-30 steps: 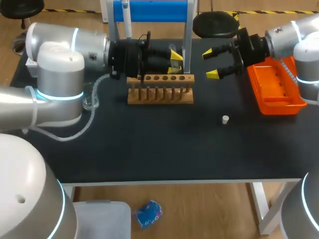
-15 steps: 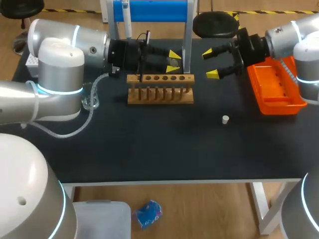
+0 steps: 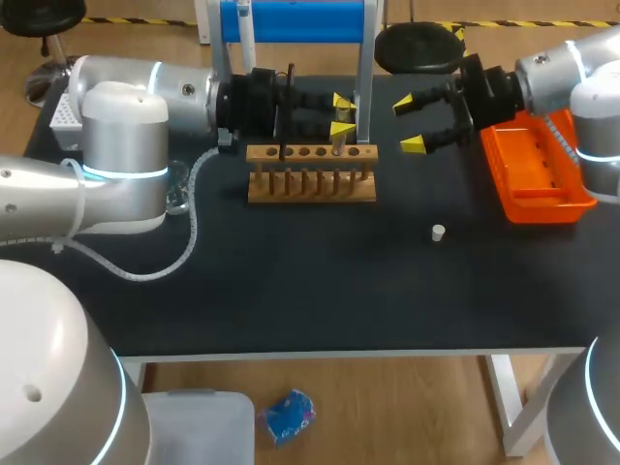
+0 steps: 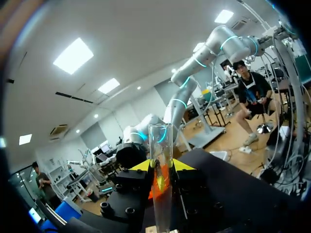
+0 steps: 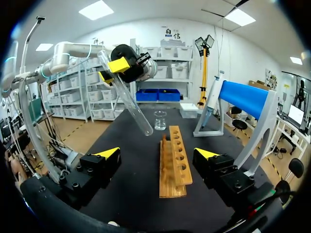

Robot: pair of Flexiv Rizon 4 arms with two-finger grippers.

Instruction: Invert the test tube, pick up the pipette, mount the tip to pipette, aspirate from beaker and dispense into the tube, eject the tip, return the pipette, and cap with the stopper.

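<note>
Grips the test tube (image 4: 161, 179) between the left gripper's (image 3: 340, 114) fingers, tilted above the wooden rack (image 3: 310, 186), toward its 1 o'clock end. Holds the right gripper (image 3: 412, 123) spread open at the rack's 2 o'clock.

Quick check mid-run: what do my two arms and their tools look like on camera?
Both the left arm and right arm are rounded silver-grey shells with thin glowing cyan rings at the joints. Each ends in a black wrist block; the left tool and right tool carry two black fingers with bright yellow wedge tips. A whitish-grey hose runs off the left arm.
</note>
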